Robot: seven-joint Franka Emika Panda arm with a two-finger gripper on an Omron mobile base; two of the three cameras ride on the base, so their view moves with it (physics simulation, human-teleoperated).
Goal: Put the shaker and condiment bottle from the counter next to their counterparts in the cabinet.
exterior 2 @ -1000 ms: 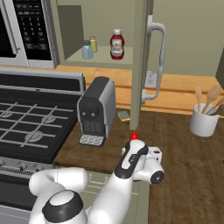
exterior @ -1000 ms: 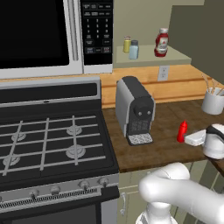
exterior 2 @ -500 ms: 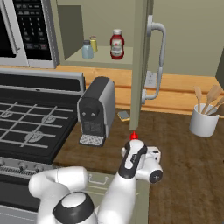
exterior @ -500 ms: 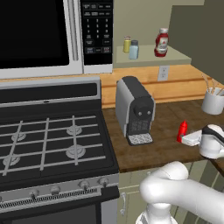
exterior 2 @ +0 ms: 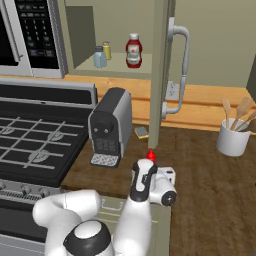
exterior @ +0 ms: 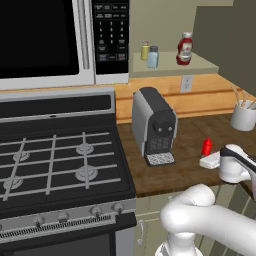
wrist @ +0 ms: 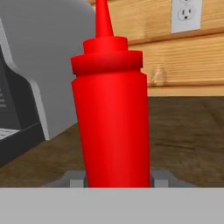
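Condiment bottle (wrist: 111,109): upright on counter (exterior: 190,145), right of coffee machine (exterior: 154,125). Gripper (exterior: 212,159) has closed in over last second; bottle now between jaws. Grip state: cannot tell. Blue shaker (exterior: 153,57) already on cabinet (exterior 2: 115,62) shelf beside yellow shaker (exterior: 145,51). You confirm clamp before lift.

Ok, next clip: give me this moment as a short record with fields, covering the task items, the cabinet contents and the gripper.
condiment bottle: upright on the counter, right of the coffee machine, close before the gripper
shaker: on the cabinet shelf, beside the yellow shaker
wide red bottle: on the same shelf
gripper: low at the bottle, grip cannot be judged
task state: shaker placed, bottle not yet moved
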